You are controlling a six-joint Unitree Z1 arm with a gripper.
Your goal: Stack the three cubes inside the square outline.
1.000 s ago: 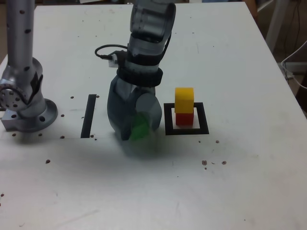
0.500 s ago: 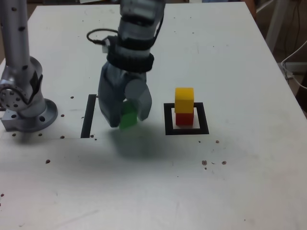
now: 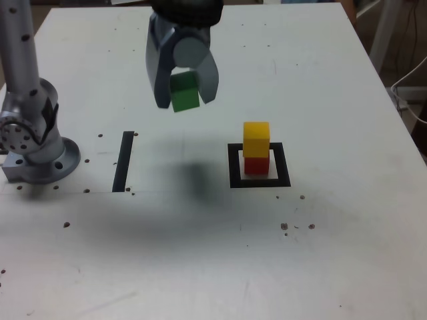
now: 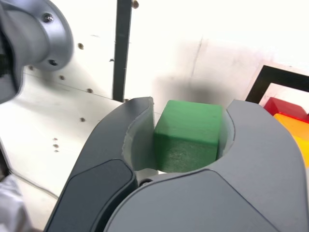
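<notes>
Tool (image 3: 181, 100) grips the green cube (image 3: 185, 92), raised above the surface (image 3: 333, 267). Yellow cube (image 3: 256, 139) already tops red cube (image 3: 256, 165) inside the square outline (image 3: 259, 182); only green seems left to place.

A white table (image 3: 333, 253) carries the square outline (image 3: 259, 181), a black stripe (image 3: 123, 161) and the arm's base (image 3: 40, 150)

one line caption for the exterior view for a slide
Gripper holds green cube aloft; yellow cube sits on red.
</notes>
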